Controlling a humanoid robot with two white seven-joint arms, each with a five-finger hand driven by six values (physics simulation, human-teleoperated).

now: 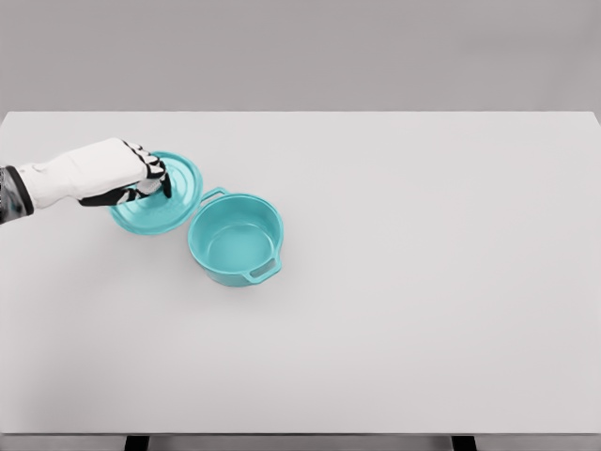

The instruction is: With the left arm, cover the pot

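— Fingers [155, 177] of the left hand [131, 169]: where are they?
— Curled down onto the middle of the teal lid [178, 193], gripping it at its knob.
— And the lid?
— Just left of the open teal pot [235, 240], slightly tilted, its edge touching the pot's rim, on the white counter [423, 282].
— Any writing?
— No lettering readable on either.

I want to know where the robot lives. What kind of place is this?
Probably a computer-made test room, not a real kitchen: a bare white table, a plain grey wall, and just a pot, a lid and the left hand.
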